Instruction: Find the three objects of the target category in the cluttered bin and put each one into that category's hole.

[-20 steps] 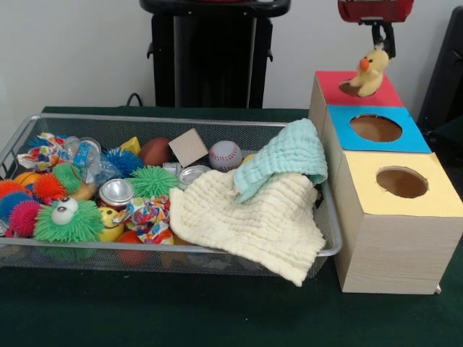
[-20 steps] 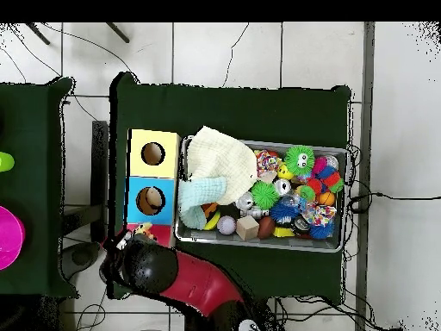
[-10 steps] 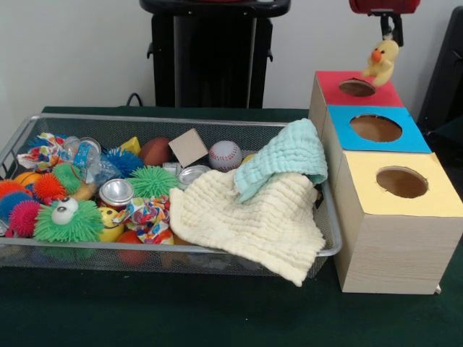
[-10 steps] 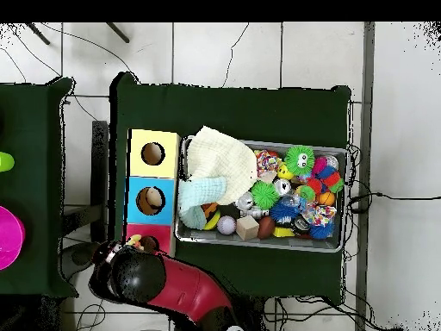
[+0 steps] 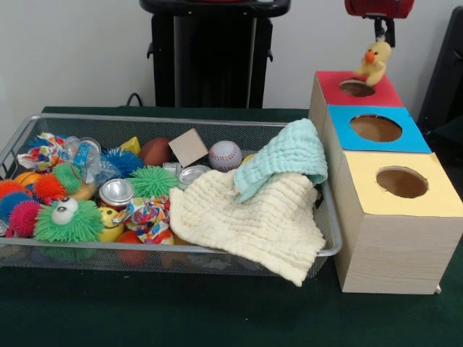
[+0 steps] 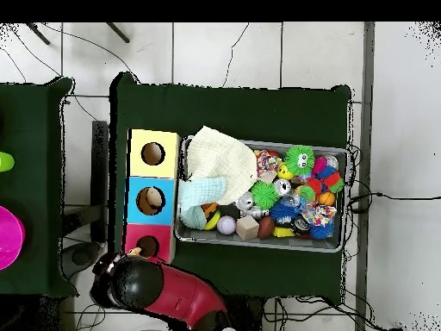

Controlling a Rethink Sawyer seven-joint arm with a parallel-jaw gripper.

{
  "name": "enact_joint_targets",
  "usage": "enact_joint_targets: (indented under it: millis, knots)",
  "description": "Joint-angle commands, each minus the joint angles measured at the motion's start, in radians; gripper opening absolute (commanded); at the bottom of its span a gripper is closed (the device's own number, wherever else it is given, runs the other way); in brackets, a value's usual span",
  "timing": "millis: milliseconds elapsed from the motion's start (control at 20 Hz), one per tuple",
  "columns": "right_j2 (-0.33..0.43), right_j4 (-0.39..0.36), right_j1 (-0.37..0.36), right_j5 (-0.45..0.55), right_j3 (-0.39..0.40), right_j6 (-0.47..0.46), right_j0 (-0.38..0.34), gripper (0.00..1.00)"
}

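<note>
One toy duck [image 5: 374,61] hangs clamped in your hand [image 5: 380,30], just above the far edge of the red box's hole [image 5: 357,88]. Likely risk: it sits off-centre, so on release it could catch the rim and tumble behind the box.

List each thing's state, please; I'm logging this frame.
Gripper: shut on duck.
Duck: held, hanging over the red box's hole.
Red box: hole open.
Blue box: hole open.
Yellow box: hole open.
Cloths: draped over bin rim.
Bin: cluttered with toys.
</note>
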Motion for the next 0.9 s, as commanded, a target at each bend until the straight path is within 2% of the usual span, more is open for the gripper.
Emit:
enact_joint_targets:
  millis: [50,250,600,750,900]
  knots:
    - [-0.046,-0.018,0.086,-0.080,0.034,0.167,-0.014,0.00]
    - [-0.079,-0.037,0.109,-0.100,0.012,0.174,0.013,0.00]
    - [-0.040,-0.040,0.169,-0.194,0.013,0.170,-0.020,0.00]
    - [-0.017,-0.028,0.162,-0.213,0.011,0.183,-0.026,0.00]
    - [-0.007,-0.002,0.105,-0.173,0.014,0.196,-0.022,0.00]
